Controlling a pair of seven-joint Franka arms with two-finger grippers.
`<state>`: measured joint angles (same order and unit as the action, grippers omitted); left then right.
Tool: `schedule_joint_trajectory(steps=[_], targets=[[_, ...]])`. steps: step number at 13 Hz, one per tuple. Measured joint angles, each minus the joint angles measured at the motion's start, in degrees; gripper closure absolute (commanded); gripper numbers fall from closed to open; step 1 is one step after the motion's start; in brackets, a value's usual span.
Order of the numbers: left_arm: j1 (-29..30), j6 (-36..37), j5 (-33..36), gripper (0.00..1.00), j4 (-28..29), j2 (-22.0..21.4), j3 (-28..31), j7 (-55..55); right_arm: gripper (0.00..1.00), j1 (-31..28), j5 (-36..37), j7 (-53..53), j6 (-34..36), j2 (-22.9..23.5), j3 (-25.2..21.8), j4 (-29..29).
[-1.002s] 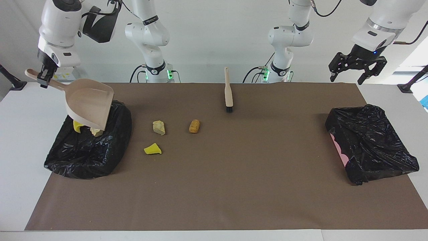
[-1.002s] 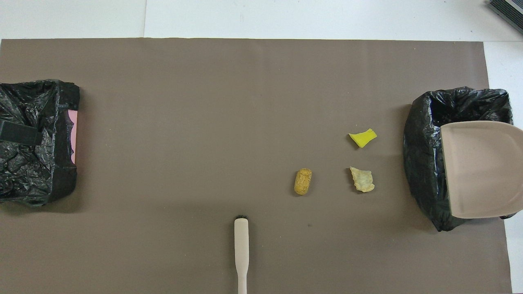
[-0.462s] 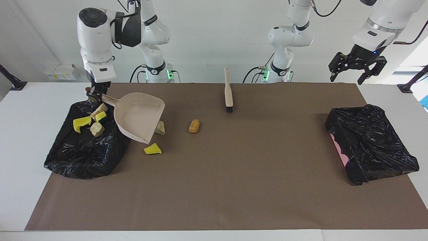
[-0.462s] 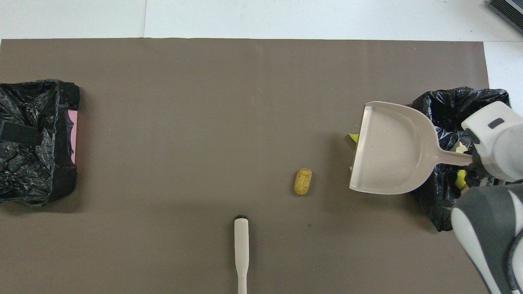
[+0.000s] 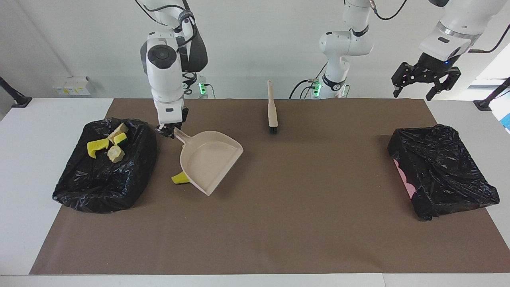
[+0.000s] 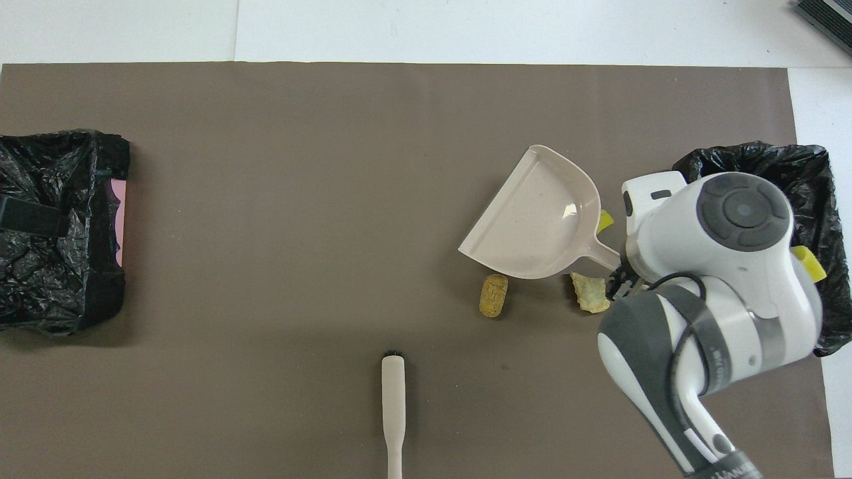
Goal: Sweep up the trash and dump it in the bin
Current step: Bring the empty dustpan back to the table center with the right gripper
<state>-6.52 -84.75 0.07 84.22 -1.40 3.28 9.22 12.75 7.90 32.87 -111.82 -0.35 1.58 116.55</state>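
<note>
right tool (image 5: 170,131): clamped on the dustpan (image 5: 209,159) handle, up over the brown mat (image 5: 279,223) next to the bin at the right arm's end of the table
dustpan: tilted, open mouth pointing mostly toward the left arm's end, partly away from the robots; pan looks empty
left tool (image 5: 425,85): fingers spread open, holding nothing, hanging above the table corner at the left arm's end; that arm waits
bin, right arm's end (image 5: 75,191): black bag liner, four scraps (image 5: 107,143) inside, yellow sponge bits and beige chunks
bin, left arm's end (image 5: 446,175): black bag liner with a pink edge showing, no scraps seen in it
scraps on mat: yellow sponge piece (image 5: 178,179) poking out under the dustpan; orange-brown cylinder (image 6: 493,296) and beige chunk (image 6: 590,293) just beside the pan on the robots' side
brush (image 5: 272,109): lying on the mat near the table edge closest to the robots, mid-table, bristles pointing away from the robots, nothing touching it
</note>
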Motion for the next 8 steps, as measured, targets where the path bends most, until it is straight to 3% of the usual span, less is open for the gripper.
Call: schedule_joint_trajectory(steps=[4, 8], targets=[[0.00, 0.00, 0.00, 0.00, 0.00, 0.00, 0.00, -0.01, 1.00, 6.52, -4.88, -23.54, -3.79, 4.79, -0.02, -2.89], [0.00, 0.00, 0.00, 0.00, 0.00, 0.00, 0.00, -0.01, 1.00, 13.30, -7.71, -46.42, -4.55, 12.75, 0.00, -10.19]])
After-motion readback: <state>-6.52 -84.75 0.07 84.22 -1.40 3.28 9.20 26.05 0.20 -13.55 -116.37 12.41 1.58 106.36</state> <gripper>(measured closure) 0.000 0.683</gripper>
